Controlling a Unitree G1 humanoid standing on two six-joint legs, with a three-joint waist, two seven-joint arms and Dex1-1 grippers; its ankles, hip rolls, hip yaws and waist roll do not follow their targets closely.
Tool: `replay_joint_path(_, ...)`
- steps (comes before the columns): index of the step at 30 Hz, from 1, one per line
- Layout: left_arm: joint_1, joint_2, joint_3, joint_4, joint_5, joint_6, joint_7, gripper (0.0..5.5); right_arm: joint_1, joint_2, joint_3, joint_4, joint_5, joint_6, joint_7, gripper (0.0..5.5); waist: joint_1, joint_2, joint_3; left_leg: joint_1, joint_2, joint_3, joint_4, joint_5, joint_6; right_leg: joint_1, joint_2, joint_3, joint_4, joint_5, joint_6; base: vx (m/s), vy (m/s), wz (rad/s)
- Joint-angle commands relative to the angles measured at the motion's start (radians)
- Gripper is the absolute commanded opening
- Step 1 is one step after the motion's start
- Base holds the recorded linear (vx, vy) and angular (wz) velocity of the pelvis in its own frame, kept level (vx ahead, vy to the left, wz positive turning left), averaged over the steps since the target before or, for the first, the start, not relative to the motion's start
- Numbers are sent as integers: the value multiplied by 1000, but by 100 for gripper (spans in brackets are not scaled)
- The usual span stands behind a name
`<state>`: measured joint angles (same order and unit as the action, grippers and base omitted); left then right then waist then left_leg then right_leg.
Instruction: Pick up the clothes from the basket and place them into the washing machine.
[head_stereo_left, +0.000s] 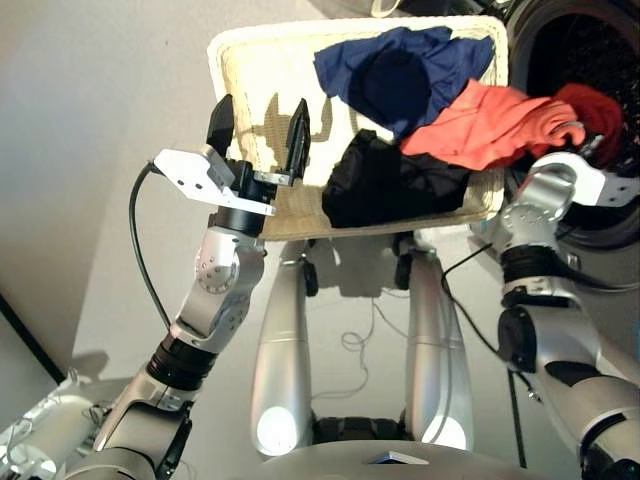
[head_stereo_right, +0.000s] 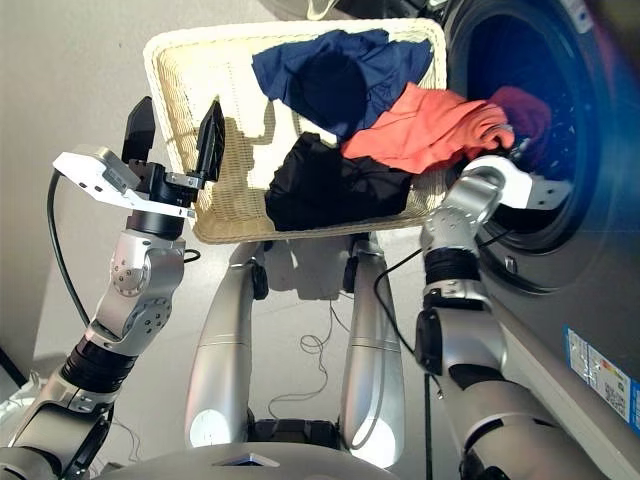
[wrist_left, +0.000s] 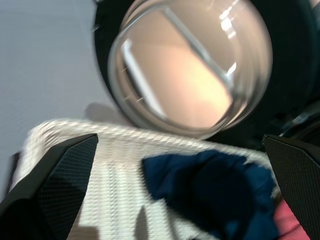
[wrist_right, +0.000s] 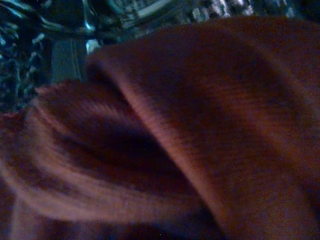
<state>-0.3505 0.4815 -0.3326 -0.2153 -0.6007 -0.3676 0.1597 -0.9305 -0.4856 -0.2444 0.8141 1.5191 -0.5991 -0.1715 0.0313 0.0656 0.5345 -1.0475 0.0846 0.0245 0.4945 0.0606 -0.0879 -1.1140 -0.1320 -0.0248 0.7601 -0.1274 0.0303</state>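
Two end effectors show: at left we see our left end effector (head_stereo_left: 259, 127) spread wide, empty, over the basket (head_stereo_left: 240, 60). Navy (head_stereo_left: 400, 75) and black (head_stereo_left: 390, 182) garments lie inside; the coral-red one (head_stereo_left: 490, 125) trails right into the washing machine (head_stereo_right: 560, 150), where we cannot tell our right end effector's state.

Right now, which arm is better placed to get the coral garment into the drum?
Right, likely. Its arm reaches to the washing machine mouth with the coral garment trailing there. The left pincer hangs open over bare basket.
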Motion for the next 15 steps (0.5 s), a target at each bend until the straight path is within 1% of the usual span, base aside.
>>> replay_joint_path(1,62,18,31,-161,-21,-61,-20,550,-45,-156,11,-22,-35,-38,-12,0,-25,37,-14,-90,-18,-9,163,-126,-1,-55,4,64,-95,92,70,0,0,0)
replay_joint_path(4,85,37,45,-187,-23,-62,-16,550,-52,-224,21,-11,-38,-30,-14,0,-28,28,-14,-140,-22,-17,204,-133,1,-104,7,60,-54,88,69,0,0,0)
replay_joint_path(7,96,59,58,-202,-26,-64,-3,550,-73,-292,22,31,-38,-24,-32,0,-31,21,-14,-187,-24,-24,243,-142,2,-147,6,59,-20,85,69,0,0,0)
replay_joint_path(8,97,62,59,-208,-28,-63,2,550,-79,-307,21,47,-35,-21,-36,0,-31,21,-14,-201,-25,-22,254,-144,3,-161,7,59,-8,83,68,0,0,0)
replay_joint_path(10,107,68,71,-216,-34,-65,11,550,-85,-340,7,68,-35,-29,-51,0,-35,20,-14,-226,-25,-21,276,-150,4,-184,11,61,10,81,66,0,0,0)
replay_joint_path(12,111,76,77,-224,-37,-66,23,550,-91,-366,-15,83,-28,-48,-71,0,-37,19,-14,-246,-26,-20,292,-153,6,-204,13,60,28,79,66,0,0,0)
replay_joint_path(13,115,78,82,-229,-41,-66,29,550,-90,-377,-31,87,-32,-62,-83,0,-39,20,-14,-253,-29,-21,301,-153,8,-211,17,61,35,78,65,0,0,0)
replay_joint_path(15,122,88,88,-233,-44,-69,35,550,-85,-398,-46,93,-58,-71,-111,0,-43,17,-14,-264,-30,-22,313,-156,8,-224,21,63,46,77,64,0,0,0)
